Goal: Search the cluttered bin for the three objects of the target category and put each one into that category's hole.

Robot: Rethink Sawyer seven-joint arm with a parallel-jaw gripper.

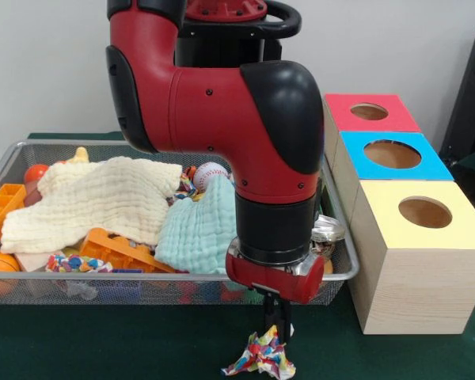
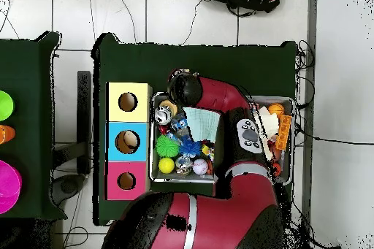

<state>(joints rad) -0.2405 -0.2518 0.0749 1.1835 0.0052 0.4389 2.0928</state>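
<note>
Crinkled, multicoloured paper or cloth [image 1: 261, 358] hangs pinched in the pincer [image 1: 275, 331], low over the green table [image 1: 103, 340] just in front of the wire bin [image 1: 344, 265]. Inside the bin lie a cream cloth [image 1: 103, 198], a mint cloth [image 1: 196, 233], a baseball [image 1: 210, 174], orange plastic pieces [image 1: 119, 249] and, in the overhead view, a green spiky ball [image 2: 166, 145] and a yellow ball [image 2: 166, 165]. Beside the bin stand three wooden boxes, each with a round hole: yellow top [image 1: 423, 214], blue top [image 1: 392, 155], red top [image 1: 370, 112]. No readable writing shows.
</note>
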